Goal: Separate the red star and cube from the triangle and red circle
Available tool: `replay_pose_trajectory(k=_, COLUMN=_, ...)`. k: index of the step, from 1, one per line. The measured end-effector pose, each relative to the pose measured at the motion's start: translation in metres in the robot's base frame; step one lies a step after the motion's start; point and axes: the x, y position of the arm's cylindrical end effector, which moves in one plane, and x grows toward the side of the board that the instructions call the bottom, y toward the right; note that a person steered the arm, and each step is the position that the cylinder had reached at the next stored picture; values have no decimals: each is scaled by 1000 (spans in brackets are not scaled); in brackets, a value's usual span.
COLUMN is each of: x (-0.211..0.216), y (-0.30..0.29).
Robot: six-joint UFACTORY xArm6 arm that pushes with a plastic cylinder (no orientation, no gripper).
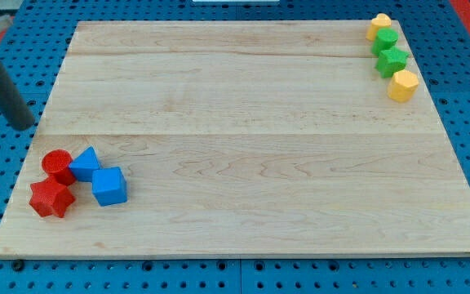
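Four blocks sit clustered at the board's lower left. The red circle (pixel 56 164) is at the top left of the cluster, touching the blue triangle (pixel 85 163) on its right. The red star (pixel 51 198) lies below the circle. The blue cube (pixel 109 186) lies below and right of the triangle, touching it. My tip (pixel 24 125) is the lower end of the dark rod at the view's left edge, off the board's left side, above and left of the red circle and apart from all blocks.
At the board's top right corner stands a column of blocks: a yellow block (pixel 379 26), a green block (pixel 386 41), a green star (pixel 393 60) and a yellow hexagon (pixel 403 85). The wooden board (pixel 243 139) lies on a blue pegboard.
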Motion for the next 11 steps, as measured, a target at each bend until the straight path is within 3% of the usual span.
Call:
replay_pose_trajectory(k=4, x=125, y=15)
replay_pose_trajectory(k=7, x=116, y=22)
replay_pose_trajectory(k=11, x=108, y=116)
